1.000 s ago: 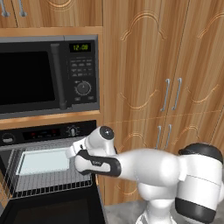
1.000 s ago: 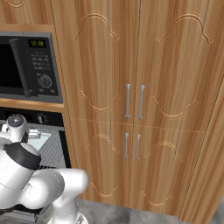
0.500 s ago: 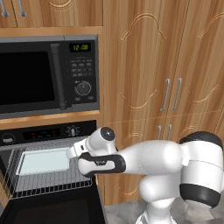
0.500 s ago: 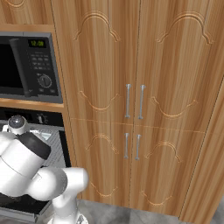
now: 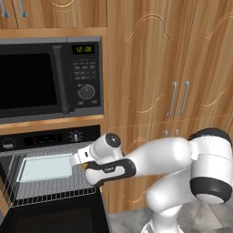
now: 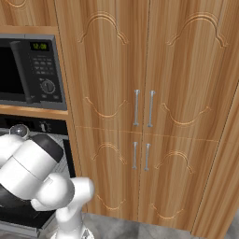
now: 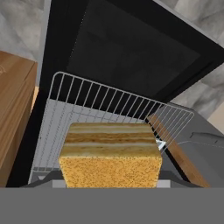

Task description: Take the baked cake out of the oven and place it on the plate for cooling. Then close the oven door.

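Barely shifted, pincer (image 5: 81, 160) seemingly grasps the cake (image 7: 110, 155) over the wire rack (image 7: 94, 105).

Even flat rendered light, soft shadows, no glare, sharp throughout.

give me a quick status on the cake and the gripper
Gripper at the oven mouth, closed on the cake. Cake above the pulled-out wire rack. Oven door hangs open below. Nothing seen blocking the way out.

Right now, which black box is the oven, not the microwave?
Find the tall wooden cabinet wall. The black built-in oven is the lower box, under the black microwave with the green clock. Its door hangs open, showing a wire rack.
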Controlling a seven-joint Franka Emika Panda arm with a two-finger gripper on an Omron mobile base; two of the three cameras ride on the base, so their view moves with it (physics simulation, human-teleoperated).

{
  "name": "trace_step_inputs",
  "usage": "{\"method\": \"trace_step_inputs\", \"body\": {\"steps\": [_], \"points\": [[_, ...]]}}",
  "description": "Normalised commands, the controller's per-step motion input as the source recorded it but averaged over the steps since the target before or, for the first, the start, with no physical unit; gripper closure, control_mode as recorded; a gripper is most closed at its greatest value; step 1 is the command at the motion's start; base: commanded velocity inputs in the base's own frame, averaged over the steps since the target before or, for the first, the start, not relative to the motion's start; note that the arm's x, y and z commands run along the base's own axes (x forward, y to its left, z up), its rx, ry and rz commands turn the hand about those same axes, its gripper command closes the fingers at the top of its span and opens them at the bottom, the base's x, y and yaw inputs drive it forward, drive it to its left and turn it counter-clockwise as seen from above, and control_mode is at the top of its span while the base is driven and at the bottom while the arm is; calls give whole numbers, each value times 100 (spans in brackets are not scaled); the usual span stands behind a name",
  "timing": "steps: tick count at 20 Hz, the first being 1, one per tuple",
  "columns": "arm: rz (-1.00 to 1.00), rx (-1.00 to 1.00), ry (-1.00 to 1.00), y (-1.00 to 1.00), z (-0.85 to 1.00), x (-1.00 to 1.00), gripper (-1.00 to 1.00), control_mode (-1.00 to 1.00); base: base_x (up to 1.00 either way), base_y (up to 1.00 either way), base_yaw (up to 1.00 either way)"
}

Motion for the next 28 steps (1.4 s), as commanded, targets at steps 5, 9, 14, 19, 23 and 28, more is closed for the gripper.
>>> {"method": "trace_step_inputs", "body": {"steps": [5, 9, 14, 19, 23, 28], "points": [[0, 0, 0, 0, 0, 0, 100, 100, 0, 0, 0], [0, 0, 0, 0, 0, 0, 100, 100, -2, -1, 0], [0, 0, 0, 0, 0, 0, 100, 100, -12, -40, 0], [0, 0, 0, 0, 0, 0, 100, 100, -20, -45, -2], [0, 0, 0, 0, 0, 0, 100, 100, -34, -43, -5], [0, 0, 0, 0, 0, 0, 100, 100, -31, -44, -7]]}}
